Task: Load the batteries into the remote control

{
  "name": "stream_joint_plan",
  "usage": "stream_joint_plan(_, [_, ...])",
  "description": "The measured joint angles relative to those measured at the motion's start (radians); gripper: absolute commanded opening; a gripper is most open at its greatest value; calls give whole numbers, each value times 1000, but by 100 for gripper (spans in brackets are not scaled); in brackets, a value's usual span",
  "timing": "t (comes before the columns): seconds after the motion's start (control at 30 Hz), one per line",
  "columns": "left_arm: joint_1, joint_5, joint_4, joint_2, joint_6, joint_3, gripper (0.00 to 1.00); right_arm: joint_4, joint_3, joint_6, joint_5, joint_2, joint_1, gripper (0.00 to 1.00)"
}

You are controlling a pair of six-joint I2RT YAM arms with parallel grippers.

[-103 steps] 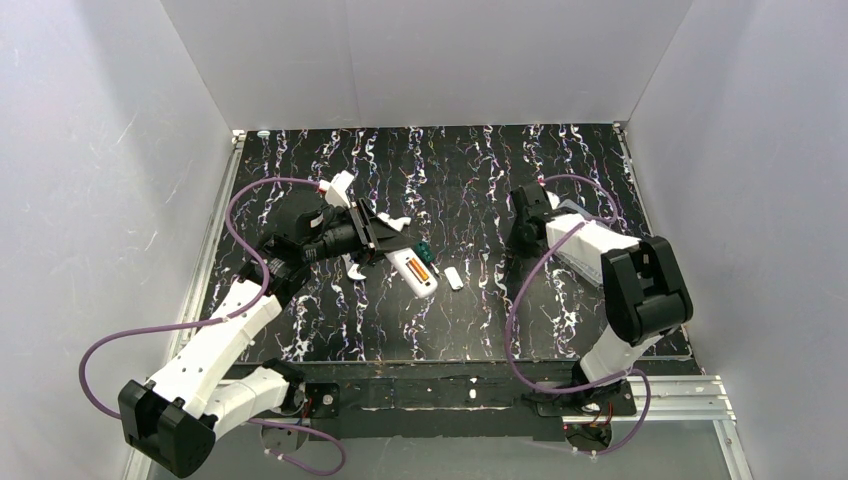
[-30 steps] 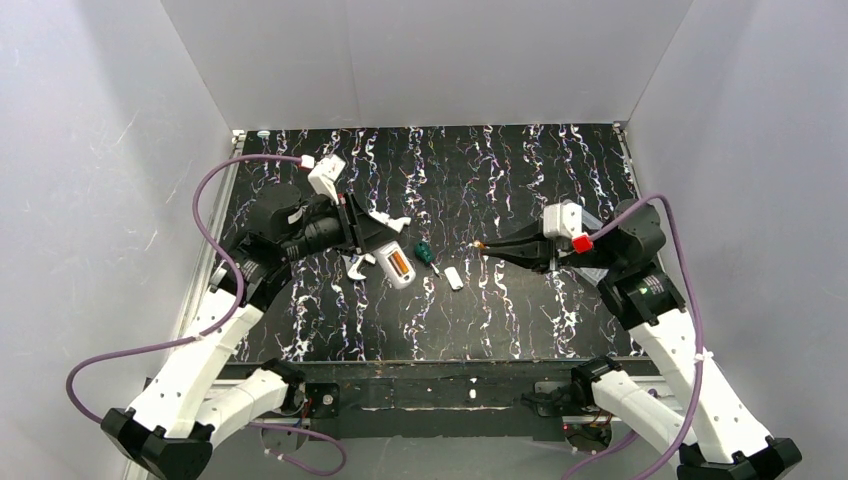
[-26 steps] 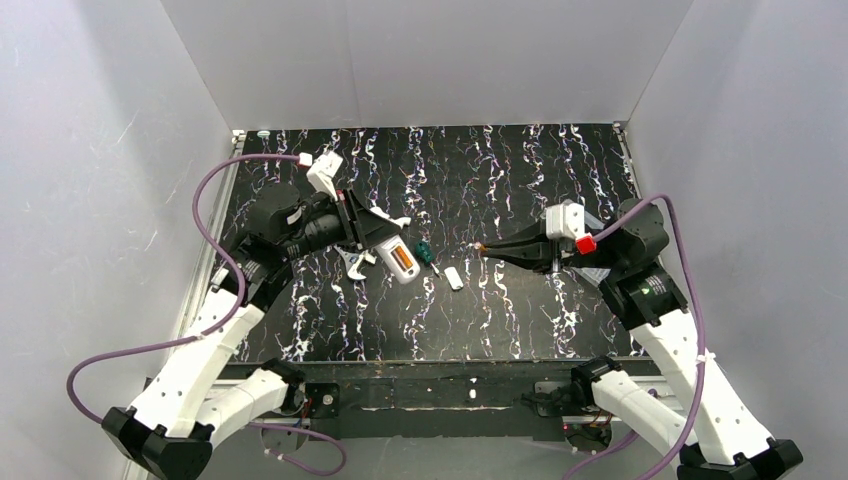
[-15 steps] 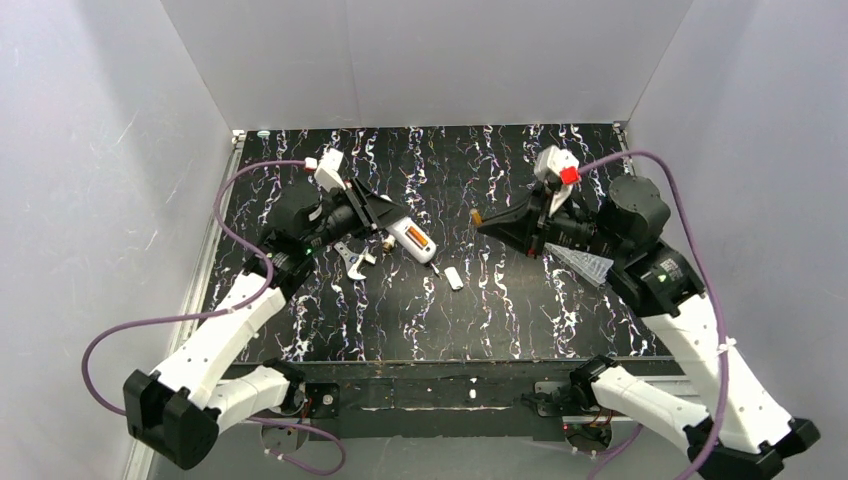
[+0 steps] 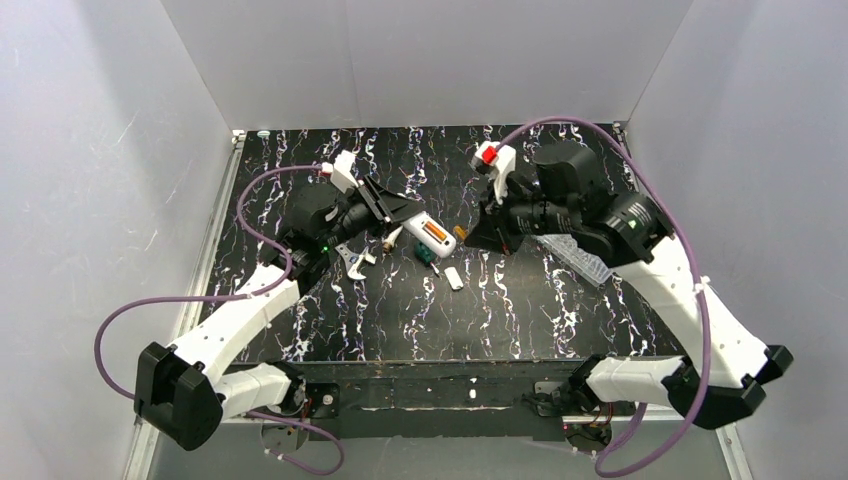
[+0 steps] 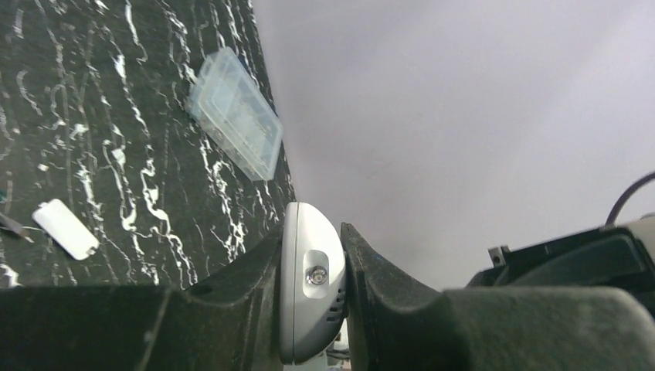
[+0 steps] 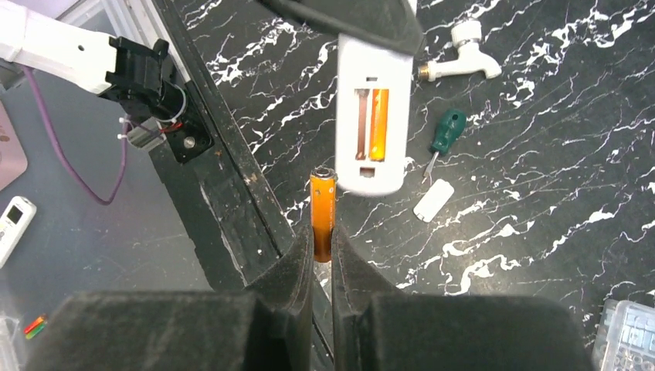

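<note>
— Two slim orange cylindrical batteries are showing in the right wrist view. One battery (image 7: 378, 124) is lying in the recess on the back of the small white rectangular remote control (image 7: 395, 131), and the slot beside it is standing empty.

— And the other battery (image 7: 323, 209)?

— The right gripper (image 7: 322, 249) is pinching it by its lower end, jaws closed on it, so that it is sticking straight out past the fingertips. Its free end is hovering just beside the near corner of the remote control. Whether the two are touching cannot be told.

— What is holding the remote control?

— The left gripper (image 5: 407, 217) is clamping it, with its black fingers (image 6: 239, 294) pressing on the two broad faces. It is holding the remote control up off the black white-veined tabletop (image 5: 520, 310), with the recess facing the right arm.

— What is lying underneath?

— A green-handled screwdriver (image 7: 446, 131) and a small loose white cover piece (image 7: 432, 199) are lying near each other on the tabletop. A white tap-shaped plastic fitting (image 7: 463, 50) is lying just beyond the screwdriver. A clear plastic compartment box (image 6: 235, 135) is sitting well apart from them, near the tabletop's right edge.
</note>
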Motion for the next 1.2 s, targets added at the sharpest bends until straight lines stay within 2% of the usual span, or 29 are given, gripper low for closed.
stream_joint_plan(0.2, [-76,5,13,0,1,-33,0,-146,192,17,26,155,0,1])
stream_joint_plan(0.37, [-106,1,13,0,2,-50,0,-238,248,53,32,233,5,1])
stream_joint_plan(0.73, [-106,-13,37,36,2,-50,0,-347,280,128,39,317,21,1])
stream_joint_plan(1.2, [-106,-18,44,54,-2,-50,0,-346,244,167,58,359,27,1])
